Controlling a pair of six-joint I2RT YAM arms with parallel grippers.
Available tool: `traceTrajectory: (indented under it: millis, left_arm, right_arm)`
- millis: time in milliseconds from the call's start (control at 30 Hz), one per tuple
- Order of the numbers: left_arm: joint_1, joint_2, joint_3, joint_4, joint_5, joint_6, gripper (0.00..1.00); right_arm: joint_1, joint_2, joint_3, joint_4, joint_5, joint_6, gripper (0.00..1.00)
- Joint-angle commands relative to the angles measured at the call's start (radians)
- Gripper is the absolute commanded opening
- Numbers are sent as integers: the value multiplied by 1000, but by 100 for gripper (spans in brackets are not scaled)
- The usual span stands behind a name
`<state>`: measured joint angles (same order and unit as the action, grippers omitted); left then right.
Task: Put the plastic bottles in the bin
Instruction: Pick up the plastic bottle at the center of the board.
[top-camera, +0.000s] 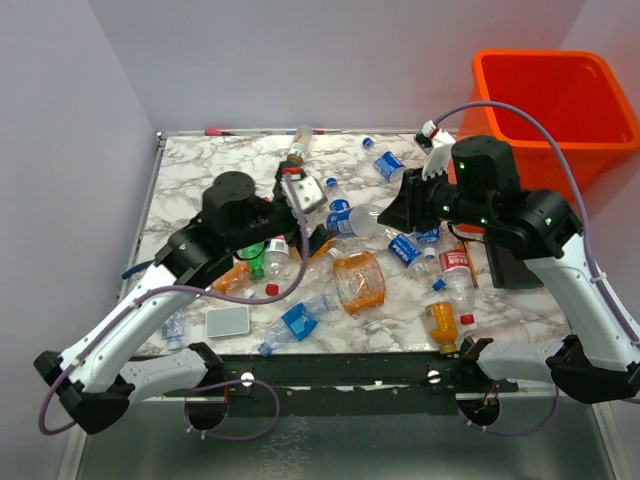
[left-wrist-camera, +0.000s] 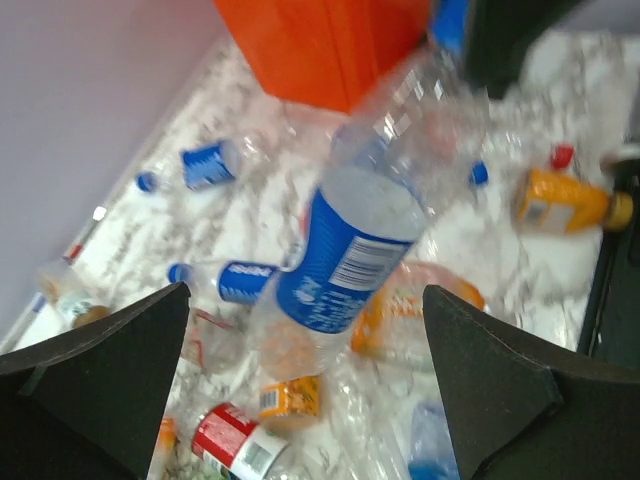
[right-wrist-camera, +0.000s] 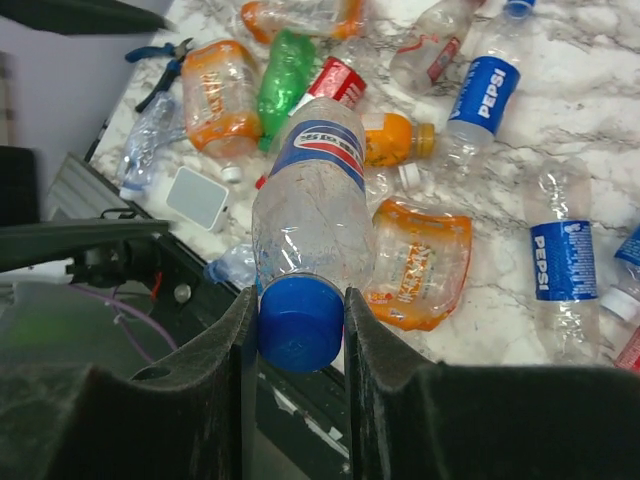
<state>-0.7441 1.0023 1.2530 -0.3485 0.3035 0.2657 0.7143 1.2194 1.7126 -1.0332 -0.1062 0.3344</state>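
Right gripper is pinching the blue cap of a clear, dented Pepsi bottle, base pointing toward the wide-spread left gripper.

White marble-pattern table, plain pale lilac walls

PEPSI marks blue labels of two clear bottles; other print seems illegible.
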Motion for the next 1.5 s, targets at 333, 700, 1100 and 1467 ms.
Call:
traceTrajectory:
  millis: [333, 700, 1100, 1467]
  left_arm:
    - [-88, 106, 1, -168, 85, 283, 99]
    - [-115, 162, -3, -71, 23, 212, 49]
    - [-117, 78, -313, 645, 240, -526, 23]
    - [-119, 111, -303, 686, 253, -652, 20]
  right_arm:
    - [4, 59, 163, -71, -297, -73, 1]
    - [5, 7, 132, 27, -279, -38, 7]
    - [4, -410, -465, 839, -105, 136, 75]
    - [4, -275, -431, 941, -143, 143, 76]
